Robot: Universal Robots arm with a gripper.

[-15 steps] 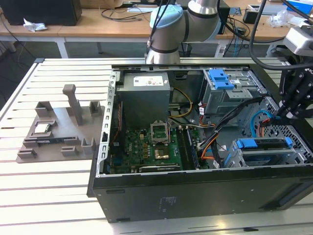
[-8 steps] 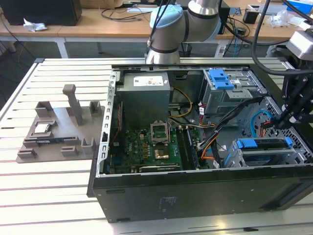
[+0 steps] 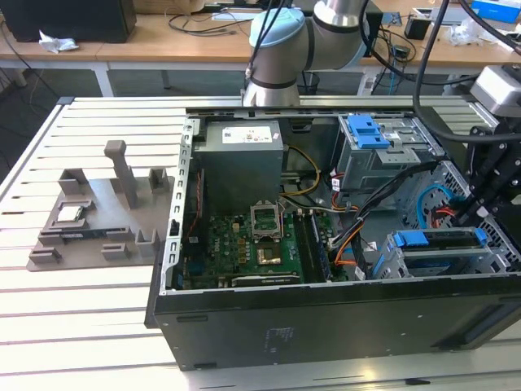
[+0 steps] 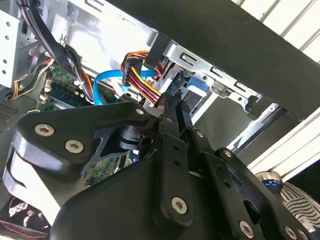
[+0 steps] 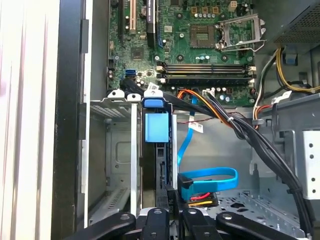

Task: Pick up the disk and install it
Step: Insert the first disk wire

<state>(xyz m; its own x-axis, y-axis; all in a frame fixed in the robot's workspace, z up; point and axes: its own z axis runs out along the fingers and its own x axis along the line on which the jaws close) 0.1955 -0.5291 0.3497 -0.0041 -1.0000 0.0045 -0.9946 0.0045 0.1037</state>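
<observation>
In both wrist views the black gripper (image 5: 172, 220) (image 4: 175, 107) fills the foreground, its linkage hiding part of the bay. The claw is clenched.

Just beyond it, in the first wrist view, the disk (image 5: 156, 127) stands on edge in a slot of the drive cage (image 5: 117, 150). Its blue carrier end faces the camera, and its dark body runs back toward the gripper until the linkage covers it. The second wrist view gives just a small blue patch past the gripper, too little to name.

Beside the slot a flat blue cable (image 5: 210, 176) loops to a plug with red and yellow wires. A black cable bundle (image 5: 240, 125) crosses above it. Farther off lies the green motherboard (image 5: 200, 55) with its open socket.

In the exterior view the disk (image 3: 440, 240) sits at about four o'clock in the open computer case (image 3: 326, 318), with the black end of the arm (image 3: 281, 41) over it, partly cut off by the frame edge. A bare blue bracket (image 3: 366, 130) lies at one o'clock, and the power supply (image 3: 242, 159) at eleven. Well apart, at nine o'clock from the case, a grey fixture (image 3: 89, 220) rests on the slatted table (image 3: 81, 326).
</observation>
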